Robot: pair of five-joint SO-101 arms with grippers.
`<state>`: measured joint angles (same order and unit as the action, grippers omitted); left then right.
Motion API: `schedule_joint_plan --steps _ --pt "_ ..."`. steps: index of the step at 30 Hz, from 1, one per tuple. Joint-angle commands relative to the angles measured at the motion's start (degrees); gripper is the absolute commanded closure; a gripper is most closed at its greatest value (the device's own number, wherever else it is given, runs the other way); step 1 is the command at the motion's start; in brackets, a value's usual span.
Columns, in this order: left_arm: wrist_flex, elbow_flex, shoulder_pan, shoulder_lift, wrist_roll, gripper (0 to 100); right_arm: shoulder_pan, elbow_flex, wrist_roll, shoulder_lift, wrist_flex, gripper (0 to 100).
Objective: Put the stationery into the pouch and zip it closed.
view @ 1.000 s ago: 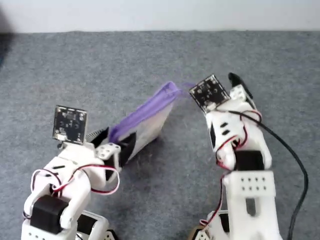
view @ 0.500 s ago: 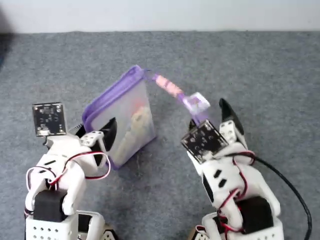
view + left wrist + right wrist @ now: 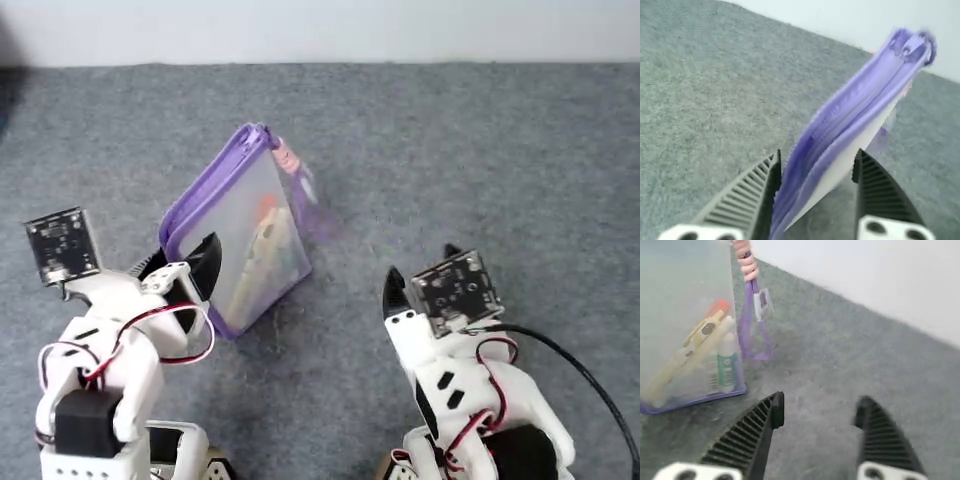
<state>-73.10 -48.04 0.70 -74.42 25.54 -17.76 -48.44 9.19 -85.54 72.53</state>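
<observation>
I've got the pouch (image 3: 240, 225) standing on edge, left of centre in the high view, with the stationery (image 3: 715, 347) showing through its clear side. My left gripper (image 3: 180, 268) is open around its lower end. The pull strap (image 3: 297, 185) dangles at its upper right. My right gripper (image 3: 420, 268) sits lower right, jaws wide apart, over grey carpet (image 3: 480, 150).

The pouch (image 3: 245, 240) stands on edge on the tabletop (image 3: 480, 150), stationery (image 3: 265, 250) inside, its near end between the left pincer's open fingers. The right pincer (image 3: 420, 268) lies to its right, apart from it.
</observation>
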Motion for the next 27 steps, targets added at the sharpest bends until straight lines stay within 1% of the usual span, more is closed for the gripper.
schedule_joint_plan --steps 1,4,7,11,13,18,23,25,27 --pt "-0.35 3.38 2.37 -0.09 0.88 77 -0.40 3.69 -5.01 -1.45 1.10 92.8" --pt "-0.09 3.74 6.68 -0.09 0.79 77 -0.40 4.40 -6.51 -2.42 1.89 99.1" --pt "-0.18 5.58 11.16 -0.09 -1.93 77 0.48 5.36 -7.47 -3.38 3.82 98.1" --pt "-0.44 12.79 15.82 0.26 -4.40 77 4.79 5.27 -8.88 -4.18 4.62 98.2" --pt "-2.11 16.92 15.91 0.18 -4.92 77 5.93 5.27 -9.23 -4.18 4.62 98.3" --pt "-10.20 26.24 15.82 0.00 -5.19 77 6.29 5.27 -9.85 -4.18 4.35 98.3" --pt "-18.29 27.74 15.82 -0.09 -5.10 78 6.37 4.75 -12.57 -4.18 4.70 98.4" --pt "-19.96 27.74 15.82 -0.26 -5.10 82 6.37 3.78 -12.75 -4.18 4.70 98.4" --pt "-20.40 27.47 15.82 -1.76 -5.01 90 6.46 2.99 -12.84 -4.18 6.29 98.4"
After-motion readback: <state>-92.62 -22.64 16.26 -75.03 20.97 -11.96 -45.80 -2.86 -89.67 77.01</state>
